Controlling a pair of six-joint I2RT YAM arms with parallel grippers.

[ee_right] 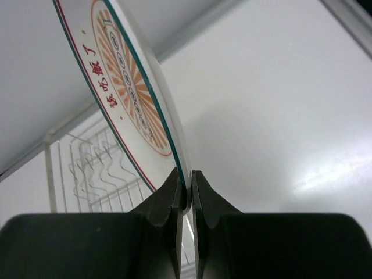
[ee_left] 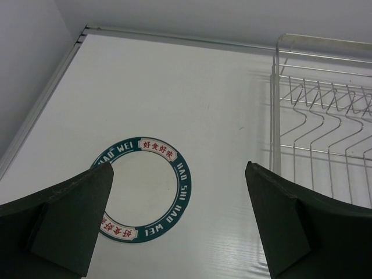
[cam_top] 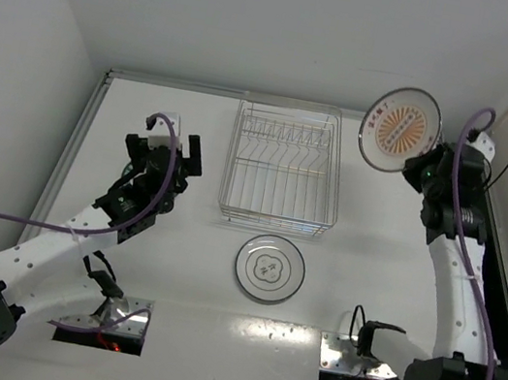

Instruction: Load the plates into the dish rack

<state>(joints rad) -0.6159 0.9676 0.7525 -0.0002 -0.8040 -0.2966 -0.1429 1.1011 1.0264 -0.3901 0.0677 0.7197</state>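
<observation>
The silver wire dish rack (cam_top: 283,170) stands at the table's middle back with no plates in it. The pale grey plate (cam_top: 270,269) lies flat just in front of it. My right gripper (cam_top: 424,168) is shut on the rim of the white plate with the orange pattern (cam_top: 400,129), holding it on edge in the air to the right of the rack. In the right wrist view the fingertips (ee_right: 176,185) pinch the plate (ee_right: 131,93). My left gripper (cam_top: 163,156) is open left of the rack. The green-rimmed plate (ee_left: 142,189) lies flat below it, partly behind the left finger.
The rack's left side (ee_left: 325,128) stands close to my left gripper's right finger. The rack also shows behind the held plate in the right wrist view (ee_right: 93,168). White walls close the table at the back and both sides. A metal rail (cam_top: 75,144) runs along the left edge.
</observation>
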